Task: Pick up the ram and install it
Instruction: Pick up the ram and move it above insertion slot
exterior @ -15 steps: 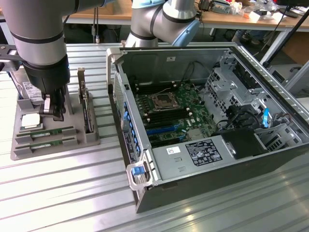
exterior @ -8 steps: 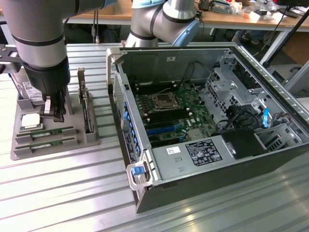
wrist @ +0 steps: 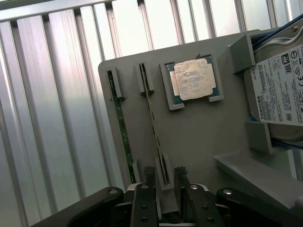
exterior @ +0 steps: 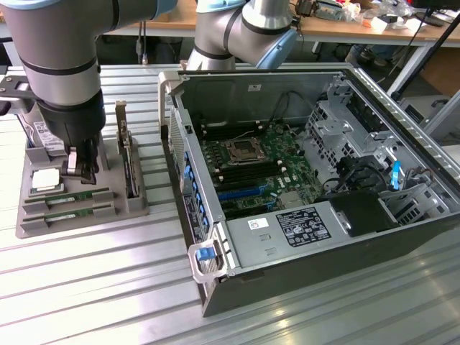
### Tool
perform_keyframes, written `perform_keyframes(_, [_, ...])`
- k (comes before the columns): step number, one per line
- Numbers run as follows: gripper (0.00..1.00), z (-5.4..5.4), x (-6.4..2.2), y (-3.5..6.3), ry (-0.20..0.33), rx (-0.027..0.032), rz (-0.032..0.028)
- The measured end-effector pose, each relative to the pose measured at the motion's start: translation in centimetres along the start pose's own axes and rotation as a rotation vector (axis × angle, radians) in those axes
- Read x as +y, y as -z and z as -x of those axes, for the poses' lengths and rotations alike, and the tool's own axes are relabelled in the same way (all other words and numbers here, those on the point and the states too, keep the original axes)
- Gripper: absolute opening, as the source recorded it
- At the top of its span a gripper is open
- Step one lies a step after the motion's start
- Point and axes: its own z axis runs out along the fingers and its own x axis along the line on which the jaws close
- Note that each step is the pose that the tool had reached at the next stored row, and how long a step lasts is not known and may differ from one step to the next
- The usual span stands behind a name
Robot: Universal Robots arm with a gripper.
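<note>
We see the claw (wrist: 164,171) open and empty, fingers still short of the thin top edge of the ram (wrist: 153,123) standing slotted in the gray tray (wrist: 199,137), with bare room on either side.

The hard drive (wrist: 278,94) carries a white label (wrist: 281,80) reading TOSHIBA; its other print is illegible.
</note>
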Motion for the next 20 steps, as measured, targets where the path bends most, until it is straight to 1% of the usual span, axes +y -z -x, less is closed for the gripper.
perform_keyframes(16, [0.3,0.0,-0.08,-1.79,0.0,0.0004,0.0019])
perform_keyframes(19, [0.3,0.0,-0.08,-1.89,0.001,0.0004,0.002])
perform_keyframes(20, [0.3,0.0,-0.06,-1.9,0.011,0.0008,0.002])
